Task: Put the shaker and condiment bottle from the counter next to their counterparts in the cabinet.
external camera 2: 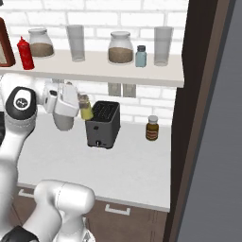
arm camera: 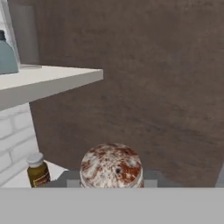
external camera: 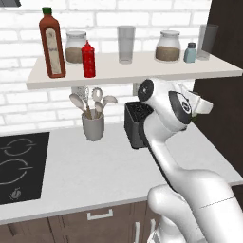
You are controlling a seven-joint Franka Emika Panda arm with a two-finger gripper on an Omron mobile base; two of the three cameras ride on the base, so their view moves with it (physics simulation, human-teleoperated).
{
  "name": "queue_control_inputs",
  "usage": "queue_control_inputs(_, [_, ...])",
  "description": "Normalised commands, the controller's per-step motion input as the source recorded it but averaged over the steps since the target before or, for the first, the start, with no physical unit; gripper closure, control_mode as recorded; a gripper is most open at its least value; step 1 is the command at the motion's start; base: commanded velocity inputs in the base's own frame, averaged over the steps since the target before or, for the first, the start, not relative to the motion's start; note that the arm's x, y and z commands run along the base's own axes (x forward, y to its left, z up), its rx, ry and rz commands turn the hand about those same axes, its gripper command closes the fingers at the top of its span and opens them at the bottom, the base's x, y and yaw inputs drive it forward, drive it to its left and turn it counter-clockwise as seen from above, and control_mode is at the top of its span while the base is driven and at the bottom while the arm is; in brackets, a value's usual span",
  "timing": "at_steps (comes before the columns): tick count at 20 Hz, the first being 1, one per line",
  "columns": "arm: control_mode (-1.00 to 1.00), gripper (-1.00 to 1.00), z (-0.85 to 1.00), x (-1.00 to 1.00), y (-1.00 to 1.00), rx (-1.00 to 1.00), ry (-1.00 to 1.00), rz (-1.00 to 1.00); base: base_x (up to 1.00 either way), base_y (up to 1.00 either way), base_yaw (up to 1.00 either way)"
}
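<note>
Closest to our hand camera sits the red-brown-speckled white cap of the small yellow-olive cylindrical shaker (external camera 2: 86, 108), clamped in our gripper (external camera 2: 81, 108) and held above the light grey counter (external camera 2: 137, 160), below the white shelf board (external camera 2: 142, 74). We judge the task half done: the plain red squeeze bottle (external camera: 88, 59) already stands beside the tall dark-red labelled bottle (external camera: 51, 43). What remains is setting our shaker near the smooth pale blue shaker (external camera 2: 141, 56).
</note>
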Motion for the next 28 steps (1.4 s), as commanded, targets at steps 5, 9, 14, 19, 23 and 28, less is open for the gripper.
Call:
queue_control_inputs(5, [-1.00, 1.00, 1.00, 0.00, 0.00, 0.00, 0.00, 0.13, 0.00, 0.00, 0.00])
queue_control_inputs(9, [-1.00, 1.00, 0.99, 0.00, 0.00, 0.00, 0.01, 0.17, 0.00, 0.00, 0.00])
queue_control_inputs(14, [-1.00, 1.00, 0.71, 0.02, -0.07, 0.00, 0.00, 0.30, 0.00, 0.00, 0.00])
queue_control_inputs(19, [-1.00, 1.00, 0.12, 0.26, -0.16, 0.06, -0.01, 0.39, 0.00, 0.00, 0.00])
queue_control_inputs(23, [-1.00, 1.00, 0.00, 0.04, 0.00, 0.00, 0.07, 0.04, 0.00, 0.00, 0.00])
queue_control_inputs(28, [-1.00, 1.00, -0.07, 0.35, -0.03, 0.02, 0.01, 0.00, 0.00, 0.00, 0.00])
